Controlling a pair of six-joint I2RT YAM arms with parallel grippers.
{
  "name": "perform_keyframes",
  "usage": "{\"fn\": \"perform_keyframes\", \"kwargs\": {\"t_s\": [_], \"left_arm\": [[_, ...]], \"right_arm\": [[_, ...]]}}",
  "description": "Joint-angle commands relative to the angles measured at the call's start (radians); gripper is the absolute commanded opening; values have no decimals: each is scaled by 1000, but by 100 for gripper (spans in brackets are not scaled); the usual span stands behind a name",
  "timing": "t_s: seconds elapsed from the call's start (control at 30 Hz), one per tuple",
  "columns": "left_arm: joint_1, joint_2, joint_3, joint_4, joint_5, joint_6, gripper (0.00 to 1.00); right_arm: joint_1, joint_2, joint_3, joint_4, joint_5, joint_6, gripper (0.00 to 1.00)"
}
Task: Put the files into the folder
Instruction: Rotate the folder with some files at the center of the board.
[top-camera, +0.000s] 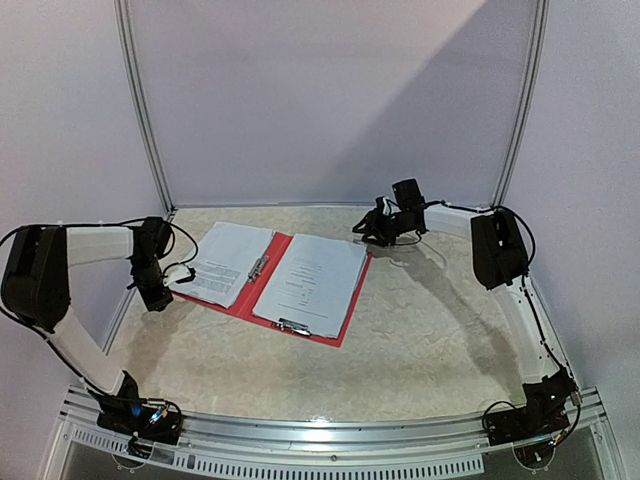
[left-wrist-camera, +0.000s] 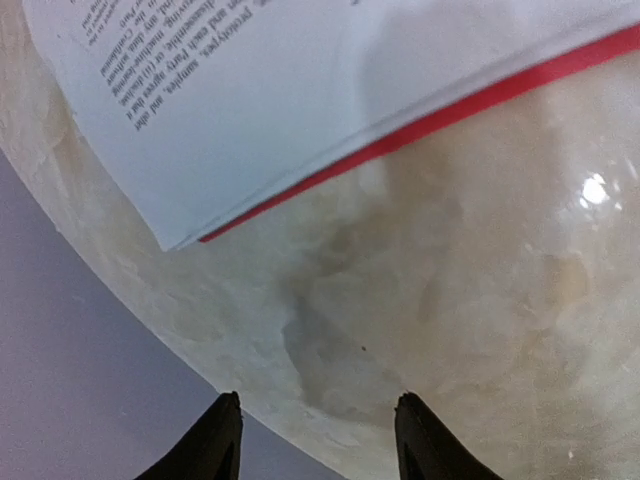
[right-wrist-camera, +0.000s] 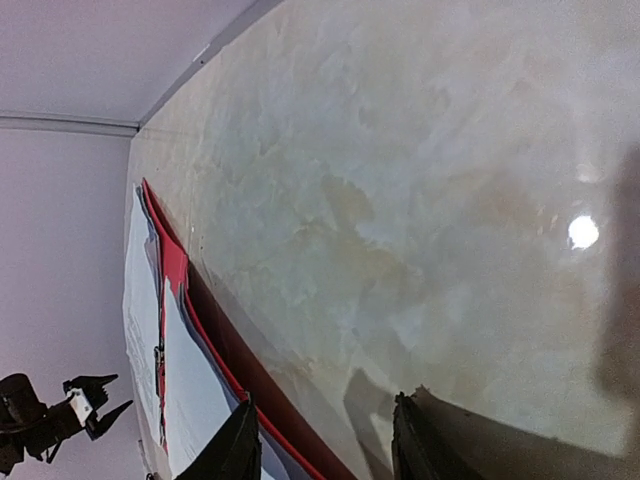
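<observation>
Fingers (left-wrist-camera: 225, 445) of left gripper (top-camera: 157, 296) and right gripper (top-camera: 370, 232) stand spread and empty beside the open folder (top-camera: 258, 294); files (top-camera: 312, 278) lie inside, so closing the cover appears next.

You have before you a table (top-camera: 450, 330) with a pale beige top, marbled like stone and a little glossy. Behind it stands a plain back wall panel (top-camera: 330, 100), whitish with a lilac tint, held between two thin silver posts (top-camera: 145, 110). A diagonal shadow (top-camera: 440, 130) darkens its right part. The side walls (top-camera: 50, 120) have the same pale colour. Along the near edge of the table runs a slotted silver rail (top-camera: 330, 432). In both wrist views a small bright spot of reflected light (right-wrist-camera: 583, 232) lies on the top.
</observation>
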Motion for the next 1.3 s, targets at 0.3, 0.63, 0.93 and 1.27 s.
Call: {"fn": "perform_keyframes", "kwargs": {"t_s": [0.3, 0.63, 0.93, 1.27], "left_arm": [[-13, 231, 151, 202, -92, 62, 52], [-199, 417, 394, 230, -91, 172, 52], [-407, 619, 656, 236, 8, 228, 49], [-455, 508, 852, 0, 193, 97, 51]], "right_arm": [[61, -189, -382, -119, -64, -185, 35], [207, -586, -992, 52, -52, -192, 33], [529, -883, -1322, 263, 114, 67, 33], [614, -989, -1173, -180, 141, -74, 43]]}}
